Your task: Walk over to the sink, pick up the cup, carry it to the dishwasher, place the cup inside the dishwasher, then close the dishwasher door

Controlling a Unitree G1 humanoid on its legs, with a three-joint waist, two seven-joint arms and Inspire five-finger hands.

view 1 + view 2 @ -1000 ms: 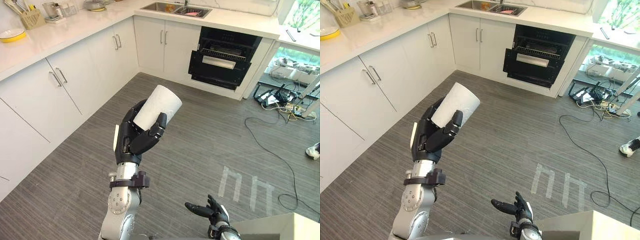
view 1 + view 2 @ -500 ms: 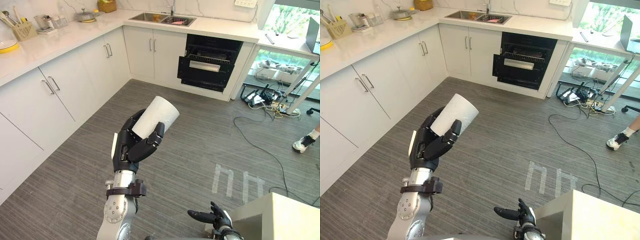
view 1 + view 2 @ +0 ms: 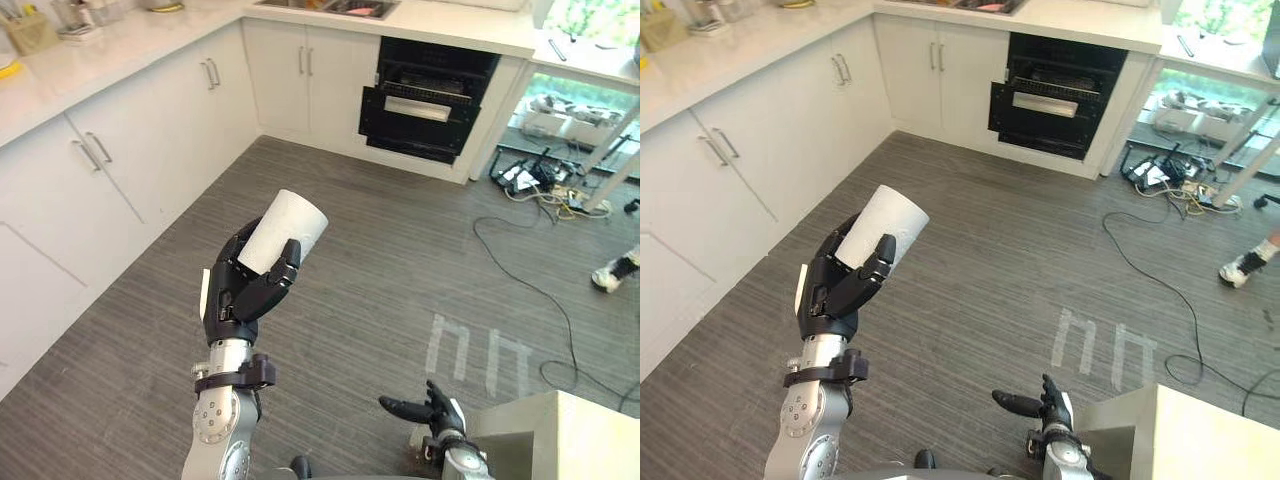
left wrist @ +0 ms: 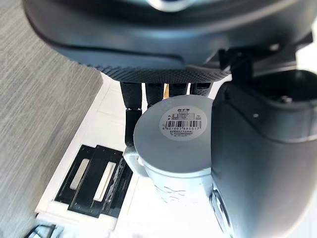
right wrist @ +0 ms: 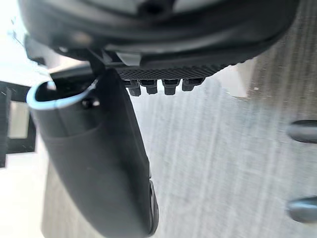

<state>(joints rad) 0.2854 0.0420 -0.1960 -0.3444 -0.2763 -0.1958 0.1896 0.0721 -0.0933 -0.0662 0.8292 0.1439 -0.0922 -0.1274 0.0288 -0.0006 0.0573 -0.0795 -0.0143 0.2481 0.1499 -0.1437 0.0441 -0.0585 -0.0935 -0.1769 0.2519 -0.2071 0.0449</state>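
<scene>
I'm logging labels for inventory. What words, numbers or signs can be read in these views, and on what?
Barcode sticker on the base of the cup, held in the left hand: print too small to read.
White tape marks on the floor: lines, no words.

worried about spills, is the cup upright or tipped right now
Tipped. The cup slants up toward the right, its lower part clasped by the curled fingers of the left hand.

Left hand (image 3: pixel 245 290) raised, fingers and thumb curled; right hand (image 3: pixel 437 410) low, fingers relaxed.
</scene>
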